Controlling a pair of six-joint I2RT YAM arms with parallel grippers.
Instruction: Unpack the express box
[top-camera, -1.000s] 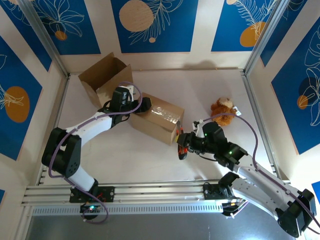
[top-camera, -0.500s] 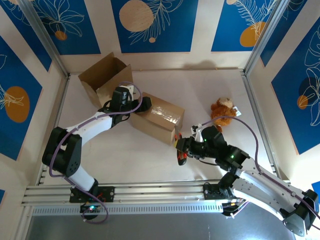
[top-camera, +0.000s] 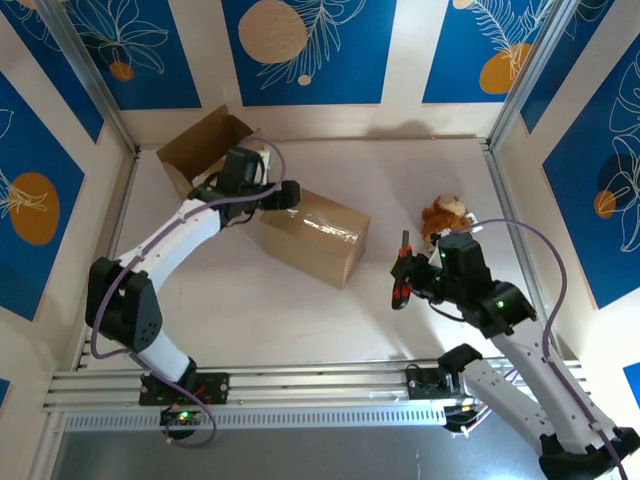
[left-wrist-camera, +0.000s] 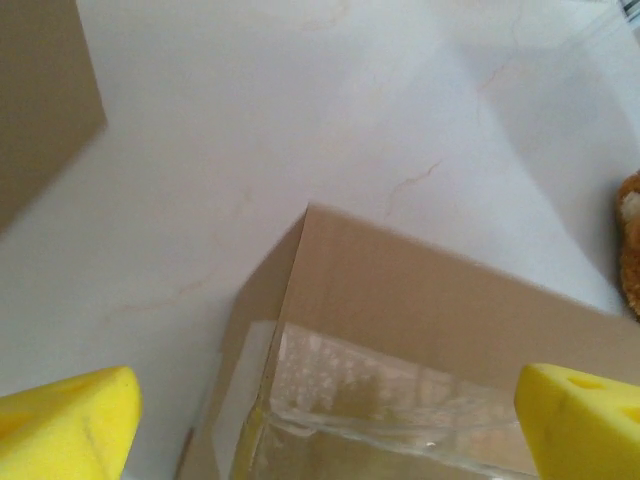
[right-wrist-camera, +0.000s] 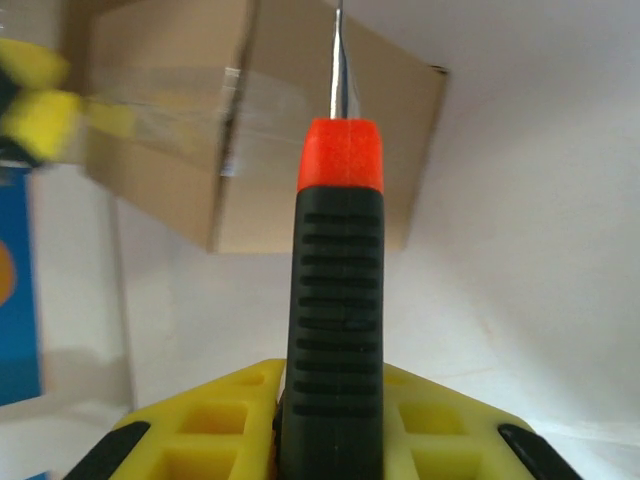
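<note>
The taped express box (top-camera: 315, 235) lies left of the table's (top-camera: 430, 165) centre, one end toward the far-left corner. The left gripper (top-camera: 287, 195) hovers over that end, jaws spread wide and holding nothing. The right gripper (top-camera: 404, 280), nearer the right edge and apart from the box, is clamped on a red-and-black-handled tool (right-wrist-camera: 338, 300). A plush toy (top-camera: 445, 215) lies just beyond; an open carton (top-camera: 205, 150) occupies the far-left corner.

There is room to pass over the near part of the table (top-camera: 270, 320), but the taped box (top-camera: 312, 235), the open box (top-camera: 205, 150) and the furry toy (top-camera: 445, 215) stand in the way farther back.
</note>
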